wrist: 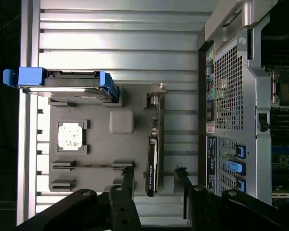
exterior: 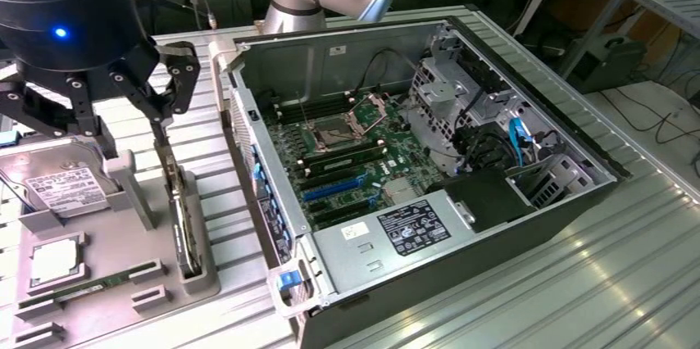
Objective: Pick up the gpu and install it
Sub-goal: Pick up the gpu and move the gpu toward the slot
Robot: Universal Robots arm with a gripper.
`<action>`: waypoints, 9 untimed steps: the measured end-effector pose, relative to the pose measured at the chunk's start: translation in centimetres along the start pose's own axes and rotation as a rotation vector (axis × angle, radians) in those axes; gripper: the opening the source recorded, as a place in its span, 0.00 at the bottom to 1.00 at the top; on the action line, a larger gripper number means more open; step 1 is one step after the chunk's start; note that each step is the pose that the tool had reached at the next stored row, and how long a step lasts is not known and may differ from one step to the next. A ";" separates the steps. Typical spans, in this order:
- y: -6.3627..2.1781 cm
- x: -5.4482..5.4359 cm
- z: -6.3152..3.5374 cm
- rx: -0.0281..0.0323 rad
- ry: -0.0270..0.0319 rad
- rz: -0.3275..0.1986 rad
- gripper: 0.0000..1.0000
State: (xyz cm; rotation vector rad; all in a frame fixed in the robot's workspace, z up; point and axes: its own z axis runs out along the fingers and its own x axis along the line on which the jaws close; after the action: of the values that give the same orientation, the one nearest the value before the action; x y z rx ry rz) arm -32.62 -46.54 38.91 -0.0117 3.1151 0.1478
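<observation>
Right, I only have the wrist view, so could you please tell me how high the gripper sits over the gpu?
Observer: The open gripper hangs above the gpu, which stands on edge in the grey holder. Its tips look close to the card's top edge, not down around it.
Operator: Thank you. Is the destination free?
Observer: The blue expansion slots on the motherboard carry no card.
Operator: And access from above?
Observer: The computer case lies on its side, open face up, with no cover on.

Bright, even overhead light; glare streaks on surface [exterior: 612, 283] lower right of exterior view; case [exterior: 328, 62] interior shadowed.
</observation>
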 end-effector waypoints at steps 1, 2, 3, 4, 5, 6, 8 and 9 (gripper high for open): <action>0.00 0.0 0.00 -0.0001 0.0000 0.000 0.48; 0.00 0.0 0.00 -0.0001 0.0000 0.000 0.48; 0.01 0.0 0.01 -0.0002 0.0003 -0.003 0.54; 0.01 0.0 0.02 -0.0002 0.0012 -0.008 0.54; 0.01 0.0 0.04 0.0001 0.0018 -0.009 0.54; -0.01 0.0 0.19 0.0001 0.0019 -0.009 0.54; -0.04 0.0 0.43 0.0001 0.0019 -0.009 0.54; -0.05 0.0 0.57 0.0002 0.0020 -0.009 0.54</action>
State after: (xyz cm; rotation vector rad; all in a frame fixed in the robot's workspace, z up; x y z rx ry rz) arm -32.63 -46.54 38.34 -0.0262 3.1165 0.1474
